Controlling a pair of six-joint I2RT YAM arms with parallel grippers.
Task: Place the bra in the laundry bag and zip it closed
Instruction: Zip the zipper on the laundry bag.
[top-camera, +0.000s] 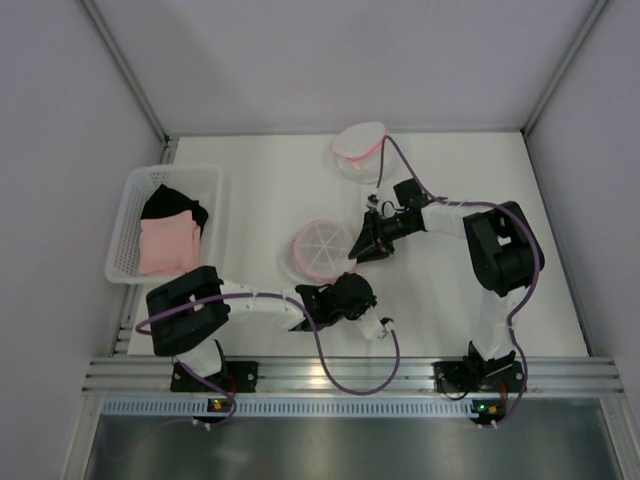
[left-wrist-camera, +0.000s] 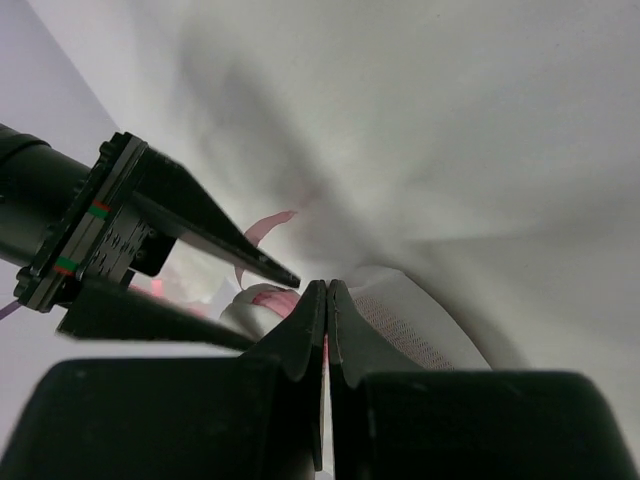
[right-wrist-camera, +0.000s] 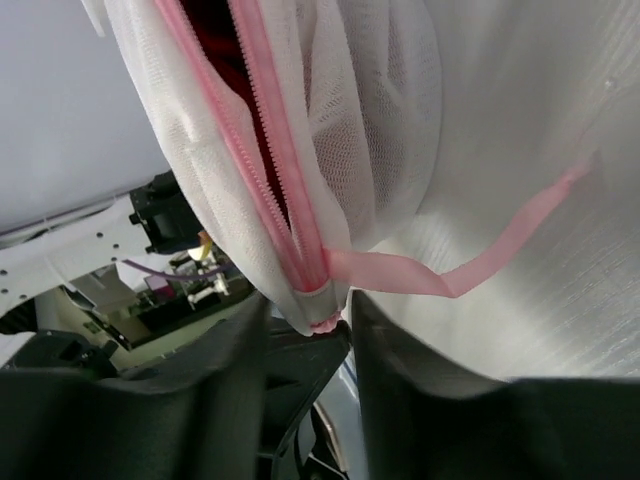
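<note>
Mostly round mesh bag (top-camera: 322, 250), pink zipper (right-wrist-camera: 300, 250).

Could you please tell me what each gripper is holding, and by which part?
The left gripper is shut on the round white mesh laundry bag, apparently pinching its pink zipper end. The right gripper brackets that end, not yet gripping.

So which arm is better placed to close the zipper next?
Right: the right pincer straddles the zipper end, jaws apart; the left pincer is shut on the laundry bag edge, anchoring it.
</note>
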